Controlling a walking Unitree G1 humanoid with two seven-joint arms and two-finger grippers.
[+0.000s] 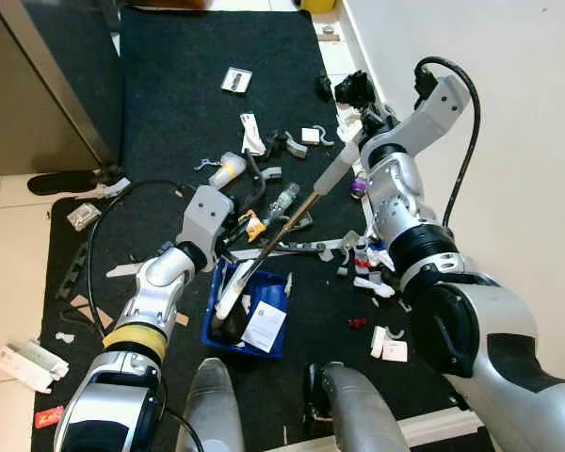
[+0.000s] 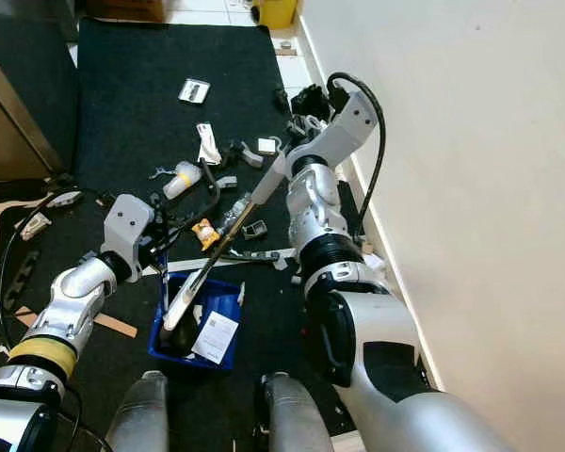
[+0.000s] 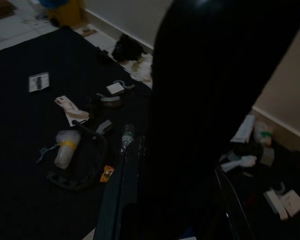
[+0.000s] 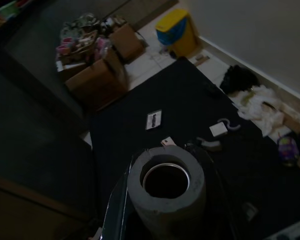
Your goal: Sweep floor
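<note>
A broom with a grey grip (image 1: 331, 175) and thin metal shaft slants down across the black mat. Its white head (image 1: 228, 315) rests inside a blue dustpan (image 1: 275, 344) that also holds a white paper. My right gripper (image 1: 356, 155) is shut on the top of the broom grip; the right wrist view looks down the hollow grey grip end (image 4: 166, 181). My left gripper (image 1: 235, 237) sits just above the dustpan's back edge, shut on a black upright handle (image 3: 210, 100) that blocks much of the left wrist view.
Litter lies across the black mat (image 1: 179, 94): a white bottle (image 1: 228, 169), a clear bottle (image 1: 281, 200), a wrapper (image 1: 252, 134), a card (image 1: 235, 80), small white boxes (image 1: 388, 344). A black cloth (image 1: 353, 89) lies by the white wall (image 1: 508, 113). A dark cabinet (image 1: 38, 85) stands left.
</note>
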